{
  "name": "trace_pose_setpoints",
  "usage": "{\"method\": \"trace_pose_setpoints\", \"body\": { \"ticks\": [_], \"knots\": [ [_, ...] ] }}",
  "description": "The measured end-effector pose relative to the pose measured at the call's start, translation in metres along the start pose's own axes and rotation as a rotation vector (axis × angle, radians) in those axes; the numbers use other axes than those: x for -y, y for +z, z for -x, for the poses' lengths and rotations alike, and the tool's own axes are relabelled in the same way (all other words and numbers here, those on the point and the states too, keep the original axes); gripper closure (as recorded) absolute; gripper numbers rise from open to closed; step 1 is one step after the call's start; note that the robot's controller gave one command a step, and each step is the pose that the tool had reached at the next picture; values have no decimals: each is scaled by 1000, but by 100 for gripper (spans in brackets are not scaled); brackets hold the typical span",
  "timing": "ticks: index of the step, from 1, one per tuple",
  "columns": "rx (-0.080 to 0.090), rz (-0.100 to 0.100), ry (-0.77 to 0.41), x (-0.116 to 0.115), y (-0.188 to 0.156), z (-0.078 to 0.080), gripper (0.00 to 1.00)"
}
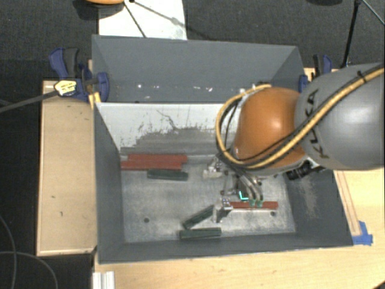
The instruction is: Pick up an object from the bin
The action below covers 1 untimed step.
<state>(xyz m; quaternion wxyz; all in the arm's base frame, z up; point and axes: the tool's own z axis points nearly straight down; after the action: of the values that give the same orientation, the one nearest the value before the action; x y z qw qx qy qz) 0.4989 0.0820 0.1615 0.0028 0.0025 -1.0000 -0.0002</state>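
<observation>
The grey bin [108, 179] takes the grey arm [349, 125] over its right edge; lettering on the arm, partly crossed by a cable, reads KUKA; an orange cover [267, 125] hides the wrist; a long red-brown bar [153, 161] lies along the floor's back edge; the gripper [237, 200] hangs low at one end of a thin red strip [264, 205] near the front right corner, a tilted green bar [198, 218] near it towards the front edge; released or clenched cannot be told.
</observation>
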Motion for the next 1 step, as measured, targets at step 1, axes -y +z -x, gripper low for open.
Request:
{"method": "trace_pose_setpoints", "body": {
  "ticks": [1],
  "knots": [
    [7, 1, 3, 0, -3, 2, 0]
  ]
}}
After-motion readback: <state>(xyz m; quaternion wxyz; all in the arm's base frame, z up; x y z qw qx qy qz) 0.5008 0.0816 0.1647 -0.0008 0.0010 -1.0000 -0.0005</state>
